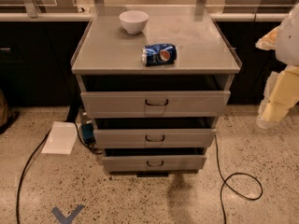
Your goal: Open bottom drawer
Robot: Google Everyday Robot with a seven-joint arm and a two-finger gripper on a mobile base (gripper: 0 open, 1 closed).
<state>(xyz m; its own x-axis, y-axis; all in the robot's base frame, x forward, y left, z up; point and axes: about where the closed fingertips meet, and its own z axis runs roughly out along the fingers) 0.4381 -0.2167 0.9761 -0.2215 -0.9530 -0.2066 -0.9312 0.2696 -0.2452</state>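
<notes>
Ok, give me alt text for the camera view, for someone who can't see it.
A grey metal cabinet with three drawers stands on a speckled floor; the bottom drawer, the narrowest, has a small dark loop handle. On the cabinet top sit a white bowl and a blue soda can on its side. The robot's gripper hangs at the right edge, away from the drawers.
</notes>
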